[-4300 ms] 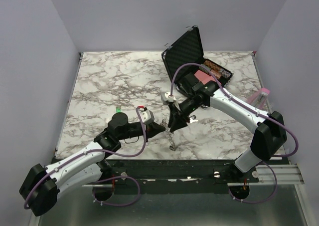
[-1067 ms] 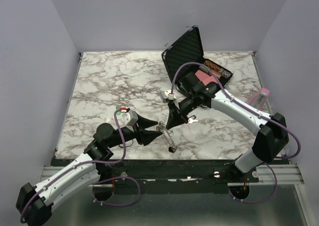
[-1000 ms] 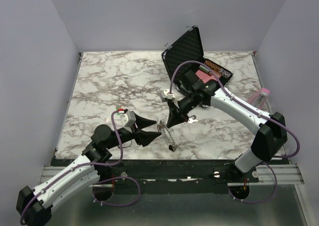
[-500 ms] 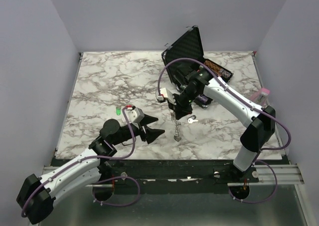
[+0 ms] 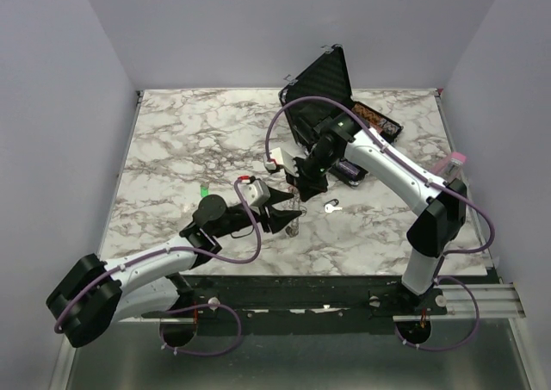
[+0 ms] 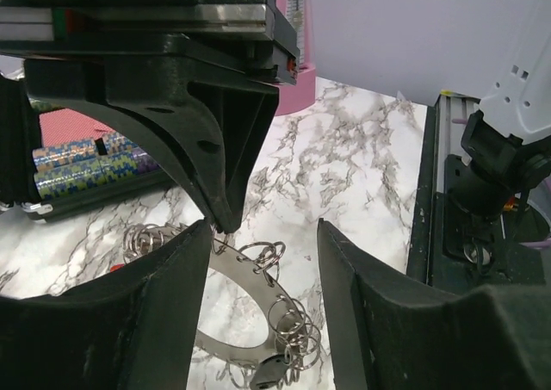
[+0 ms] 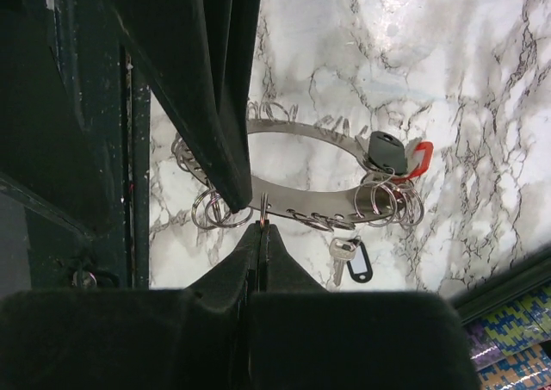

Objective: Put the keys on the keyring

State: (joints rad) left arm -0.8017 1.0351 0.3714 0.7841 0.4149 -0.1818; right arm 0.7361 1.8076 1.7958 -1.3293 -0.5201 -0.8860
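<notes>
The keyring (image 7: 301,162) is a flat silver oval plate hung with many small split rings. My right gripper (image 7: 262,228) is shut on one of those rings and holds the plate above the table. Two keys, one with a dark grey head (image 7: 387,151) and one with a red head (image 7: 420,157), hang at its far end. A silver key with a black tag (image 7: 342,254) lies loose on the marble (image 5: 331,207). My left gripper (image 6: 263,265) is open, with one finger on each side of the keyring (image 6: 245,287). In the top view the two grippers meet at the keyring (image 5: 295,225).
An open black case (image 5: 331,89) with a pink item inside stands at the back right, right behind my right arm. A pink object (image 5: 454,164) sits at the right table edge. A small green piece (image 5: 205,189) lies left of my left wrist. The table's front edge is close.
My left gripper has moved right and forward, so its open fingers now stand on either side of the hanging keyring. The right gripper still holds the keyring by a ring and has shifted toward the back of the table.
</notes>
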